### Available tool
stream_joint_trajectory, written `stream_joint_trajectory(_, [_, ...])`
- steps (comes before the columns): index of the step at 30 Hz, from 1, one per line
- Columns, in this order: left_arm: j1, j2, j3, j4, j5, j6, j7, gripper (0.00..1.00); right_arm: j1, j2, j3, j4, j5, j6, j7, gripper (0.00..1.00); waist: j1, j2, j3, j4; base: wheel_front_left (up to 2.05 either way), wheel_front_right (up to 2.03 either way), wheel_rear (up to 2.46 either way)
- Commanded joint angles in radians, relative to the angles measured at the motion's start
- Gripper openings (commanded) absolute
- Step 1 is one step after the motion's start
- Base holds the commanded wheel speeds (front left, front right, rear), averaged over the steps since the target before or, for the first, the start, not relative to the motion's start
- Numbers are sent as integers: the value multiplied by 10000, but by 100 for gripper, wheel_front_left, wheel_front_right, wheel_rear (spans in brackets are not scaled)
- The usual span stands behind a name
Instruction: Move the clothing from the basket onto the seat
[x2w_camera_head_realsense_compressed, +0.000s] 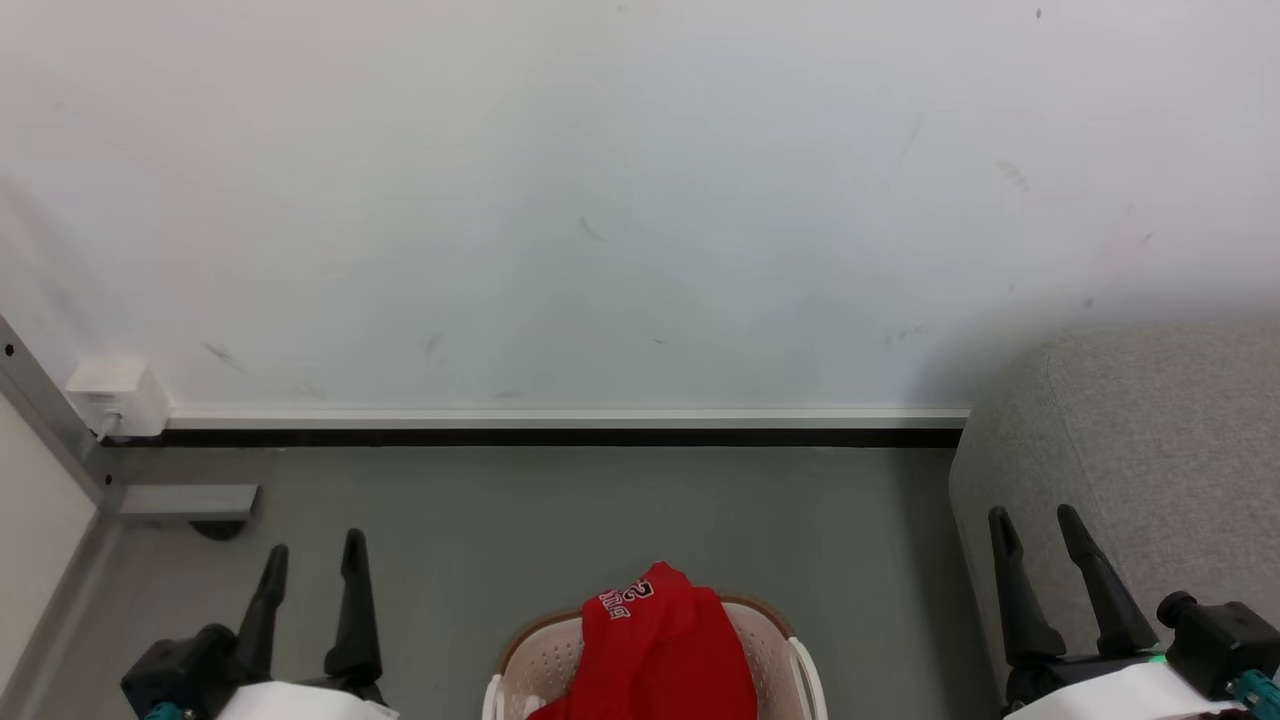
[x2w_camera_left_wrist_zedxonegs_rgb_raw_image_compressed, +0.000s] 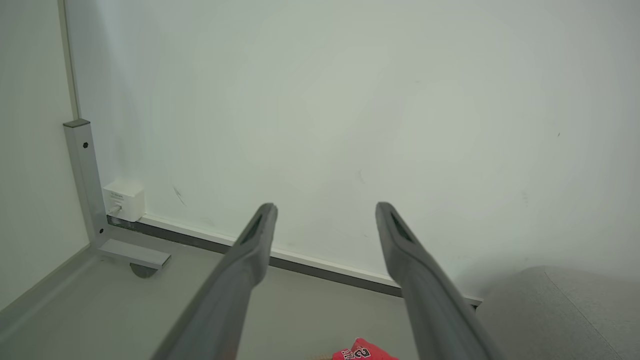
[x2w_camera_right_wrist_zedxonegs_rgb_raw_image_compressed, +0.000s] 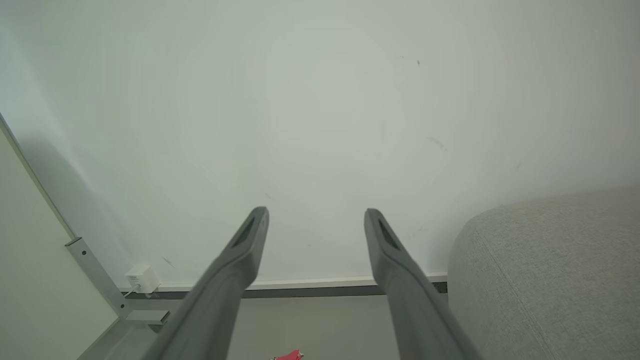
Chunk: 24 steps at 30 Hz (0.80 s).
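While both arms wait low w/ fingers pointing up toward the wall (x2w_camera_head_realsense_compressed: 640, 200), no pick has begun. L gripper (x2w_camera_head_realsense_compressed: 314, 545), lower left above bare floor (x2w_camera_head_realsense_compressed: 560, 510): jaws spread wide, nothing btwn them. R gripper (x2w_camera_head_realsense_compressed: 1033, 513), lower right, in front of the rounded end of the sofa (x2w_camera_head_realsense_compressed: 1160, 440): likewise spread and empty. Red garment (x2w_camera_head_realsense_compressed: 660, 645) w/ white lettering lies heaped in the laundry basket (x2w_camera_head_realsense_compressed: 545, 640) at bottom centre, btwn the two grippers. It drapes over the far rim, so a fold stands proud of the basket; judged the easiest spot to pinch. Basket stands on the floor near the sofa's end, a strip of floor btwn them; the short carry to the robot's right prob. explains this layout. Whether a 2nd garment lies underneath cannot be told, as the frame edge cuts the basket off. Task judged at its very start: the clothing seen is in the basket, none on the sofa part in view. Wide jaws suit a first descent onto soft, bulky cloth.
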Motion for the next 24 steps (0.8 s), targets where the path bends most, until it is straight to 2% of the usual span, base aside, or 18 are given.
stream_joint_trajectory(1, [46,94,6,-116,300,45,-90,100,-69,-30,61,-109,-290,-15,-130,100,0,0,-3,2,0,0,0])
stream_joint_trajectory(24, [181,19,50,-300,2082,148,-567,100,-1,11,180,-197,-1890,-18,-563,100,0,0,-64,25,0,0,0])
